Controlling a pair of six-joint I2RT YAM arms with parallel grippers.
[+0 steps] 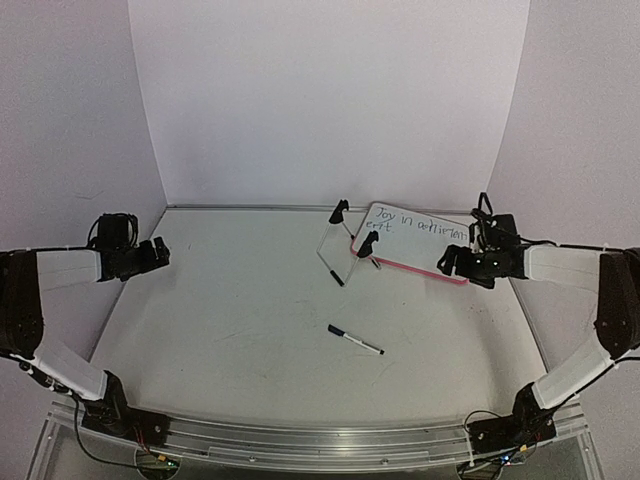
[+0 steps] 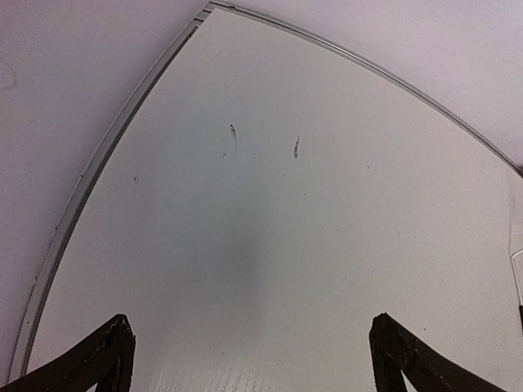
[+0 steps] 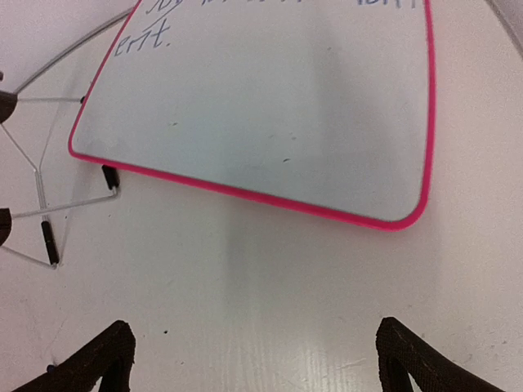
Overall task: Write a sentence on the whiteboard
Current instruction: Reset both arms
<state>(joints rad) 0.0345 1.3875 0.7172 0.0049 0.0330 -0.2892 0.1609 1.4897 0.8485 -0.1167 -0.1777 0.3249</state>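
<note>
the sentence (image 1: 418, 226) sits in two lines on the whiteboard (image 1: 430, 252), so the writing looks done. the marker (image 1: 355, 341) lies well apart from the whiteboard. the right gripper (image 3: 252, 327), just beside the whiteboard, gapes empty; the left gripper (image 2: 250, 320), well apart from it, likewise.

White-shelled left arm (image 1: 68, 268), right arm (image 1: 565, 265), black left gripper (image 1: 162, 252), right gripper (image 1: 448, 262), perhaps circuit boards at bases (image 1: 120, 412)

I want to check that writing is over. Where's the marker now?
In the top view the marker lies free on the table, just right of centre, nearer to the whiteboard than to the arms.
</note>
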